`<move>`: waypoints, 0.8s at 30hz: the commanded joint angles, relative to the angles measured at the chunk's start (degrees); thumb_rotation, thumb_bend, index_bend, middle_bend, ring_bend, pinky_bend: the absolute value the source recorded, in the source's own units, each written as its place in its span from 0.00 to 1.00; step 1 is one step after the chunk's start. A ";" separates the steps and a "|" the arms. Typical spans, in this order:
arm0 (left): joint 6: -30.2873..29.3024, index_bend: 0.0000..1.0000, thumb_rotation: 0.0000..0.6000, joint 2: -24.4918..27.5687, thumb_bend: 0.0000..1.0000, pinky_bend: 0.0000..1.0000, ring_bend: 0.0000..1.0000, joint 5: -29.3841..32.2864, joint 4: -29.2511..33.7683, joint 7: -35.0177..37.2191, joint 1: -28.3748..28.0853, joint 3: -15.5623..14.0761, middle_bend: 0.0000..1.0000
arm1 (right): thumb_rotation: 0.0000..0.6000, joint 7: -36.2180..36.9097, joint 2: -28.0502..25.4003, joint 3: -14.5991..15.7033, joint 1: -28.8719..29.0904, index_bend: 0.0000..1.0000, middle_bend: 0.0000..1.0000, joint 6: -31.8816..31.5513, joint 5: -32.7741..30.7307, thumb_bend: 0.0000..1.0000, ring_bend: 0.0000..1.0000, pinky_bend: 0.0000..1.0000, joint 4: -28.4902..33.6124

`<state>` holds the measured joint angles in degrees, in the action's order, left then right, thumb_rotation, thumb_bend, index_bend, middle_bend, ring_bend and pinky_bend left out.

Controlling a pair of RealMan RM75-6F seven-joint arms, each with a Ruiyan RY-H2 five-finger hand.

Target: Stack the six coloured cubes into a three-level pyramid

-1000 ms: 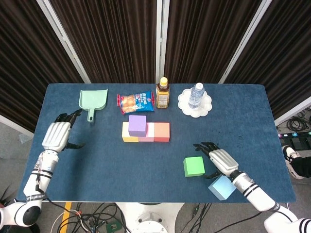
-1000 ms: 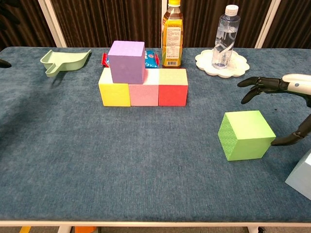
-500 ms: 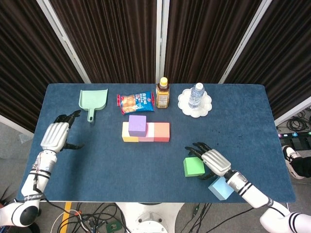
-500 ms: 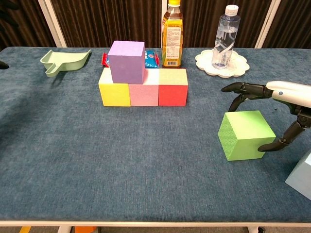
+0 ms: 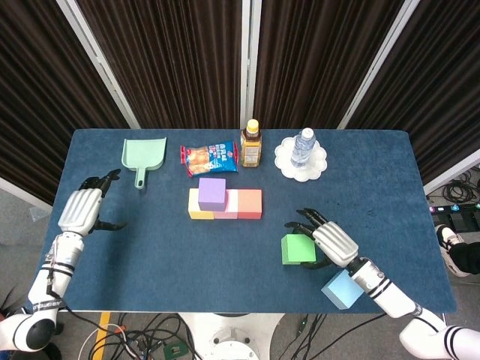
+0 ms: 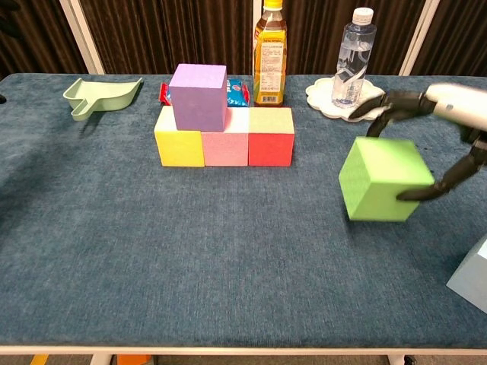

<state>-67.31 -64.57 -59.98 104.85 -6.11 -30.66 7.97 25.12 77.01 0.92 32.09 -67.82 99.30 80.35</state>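
A pale blue foam cube (image 5: 343,289) sits at the table's five o'clock edge. Just beyond it, the right hand (image 5: 331,241) holds the bright green foam cube (image 6: 382,179), fingers wrapped around it, lifted off the blue cloth. At nine o'clock the left hand (image 5: 84,208) rests with fingers apart, holding nothing. Toward twelve, the yellow cube (image 6: 178,144), pink cube (image 6: 226,144) and red cube (image 6: 271,137) form a touching row, with the purple cube (image 6: 198,96) on top.
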 commanded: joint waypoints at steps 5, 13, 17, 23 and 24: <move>-0.28 0.08 1.00 0.15 0.04 0.12 0.19 -1.79 0.47 0.98 1.14 0.08 0.15 | 1.00 -3.39 -8.34 -8.56 5.37 0.18 0.43 8.41 -12.18 0.10 0.03 0.00 12.59; 0.49 0.08 1.00 0.01 0.04 0.12 0.19 -2.77 -0.12 2.95 1.88 0.59 0.15 | 1.00 -13.01 -7.67 -15.84 14.91 0.19 0.42 21.75 -27.06 0.10 0.03 0.00 14.24; 0.88 0.08 1.00 -0.15 0.04 0.12 0.19 -2.89 -0.85 3.66 2.09 0.93 0.15 | 1.00 -15.32 -4.64 -17.61 19.80 0.19 0.42 27.29 -31.87 0.10 0.03 0.00 9.57; 1.25 0.08 1.00 -0.65 0.04 0.12 0.19 -2.58 -1.86 3.58 2.32 1.26 0.15 | 1.00 -15.88 -0.82 -18.33 25.56 0.19 0.41 33.64 -32.46 0.10 0.03 0.00 2.09; 1.00 0.08 1.00 -0.84 0.04 0.12 0.19 -2.63 -1.96 3.50 2.45 1.35 0.15 | 1.00 -15.50 -0.21 -18.41 26.22 0.19 0.41 34.32 -32.23 0.10 0.03 0.00 0.91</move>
<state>-66.22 -65.32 -62.59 102.95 -2.56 -28.27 9.28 9.58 75.23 -16.97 56.89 -35.34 67.12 83.46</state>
